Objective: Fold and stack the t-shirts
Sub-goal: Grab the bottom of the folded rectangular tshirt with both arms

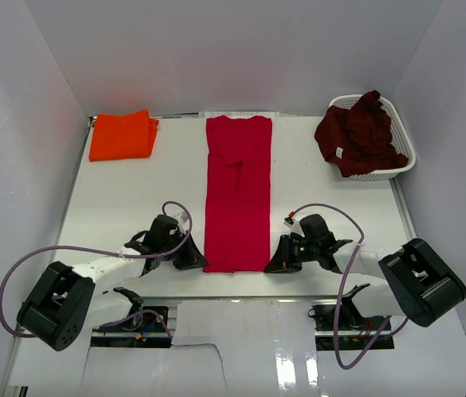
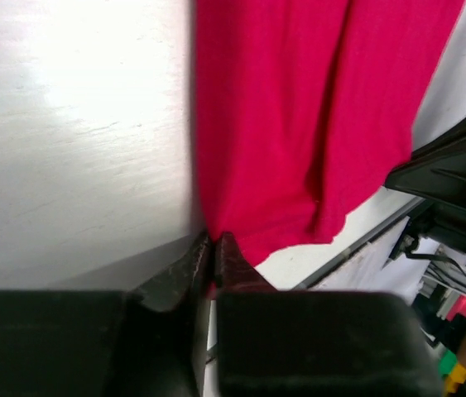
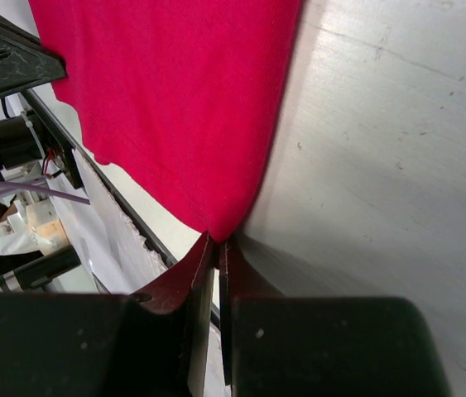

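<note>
Crimson t-shirt (image 1: 238,194) was laid as a narrow strip down the table's middle. Its near corners were pinched, the left by the left gripper (image 1: 191,261) and the right by the right gripper (image 1: 276,263), presumably to carry the hem toward the collar. Orange t-shirt (image 1: 122,136) was noted folded far left. Maroon t-shirt (image 1: 358,132) was heaped in the basket (image 1: 406,147).

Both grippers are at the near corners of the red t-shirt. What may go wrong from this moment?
1. The left gripper and the right gripper each pinch only the very tip of a near corner of the red t-shirt. So small a hold may slip when the cloth is lifted.
2. The shirt lies as a long, narrow strip. If the arms rise unevenly, it may twist and its lengthwise fold may open.
</note>
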{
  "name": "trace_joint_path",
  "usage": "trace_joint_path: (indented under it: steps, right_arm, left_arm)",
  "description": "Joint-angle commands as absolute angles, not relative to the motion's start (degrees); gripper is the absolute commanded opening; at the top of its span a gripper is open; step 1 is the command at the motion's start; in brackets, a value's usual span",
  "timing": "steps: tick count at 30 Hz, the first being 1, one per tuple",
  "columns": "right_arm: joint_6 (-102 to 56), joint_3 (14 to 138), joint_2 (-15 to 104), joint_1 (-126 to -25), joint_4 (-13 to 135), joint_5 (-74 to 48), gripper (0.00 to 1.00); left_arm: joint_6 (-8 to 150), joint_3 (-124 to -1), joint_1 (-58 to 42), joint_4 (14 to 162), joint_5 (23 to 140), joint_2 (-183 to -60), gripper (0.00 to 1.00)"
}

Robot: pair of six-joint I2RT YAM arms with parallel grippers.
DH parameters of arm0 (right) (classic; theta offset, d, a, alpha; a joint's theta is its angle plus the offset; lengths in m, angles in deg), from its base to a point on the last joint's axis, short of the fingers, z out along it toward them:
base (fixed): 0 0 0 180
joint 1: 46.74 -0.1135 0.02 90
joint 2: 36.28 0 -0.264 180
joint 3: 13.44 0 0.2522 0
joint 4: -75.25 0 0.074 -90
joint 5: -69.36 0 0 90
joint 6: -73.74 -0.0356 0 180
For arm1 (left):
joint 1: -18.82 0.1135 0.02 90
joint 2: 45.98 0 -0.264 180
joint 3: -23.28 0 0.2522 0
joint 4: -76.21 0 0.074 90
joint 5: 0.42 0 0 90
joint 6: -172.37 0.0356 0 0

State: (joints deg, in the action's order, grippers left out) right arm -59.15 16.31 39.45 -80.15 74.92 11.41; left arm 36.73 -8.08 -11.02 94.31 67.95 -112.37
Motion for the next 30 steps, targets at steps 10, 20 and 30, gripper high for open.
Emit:
trace_joint_path:
  steps: [10, 20, 30]
  right_arm:
    - [-56.8, 16.3, 37.4, -80.4, 70.0, 8.0, 0.08]
    - [-56.7, 15.4, 35.3, -80.3, 68.9, 7.6, 0.08]
    - [-56.1, 17.7, 33.7, -80.3, 65.9, 7.8, 0.08]
  left_arm:
    - [36.0, -6.1, -11.5, 102.4, 74.3, -112.2, 0.00]
    - [35.4, -5.6, -11.5, 104.7, 74.9, -109.6, 0.00]
    - [35.4, -7.9, -11.5, 103.9, 72.9, -110.0, 0.00]
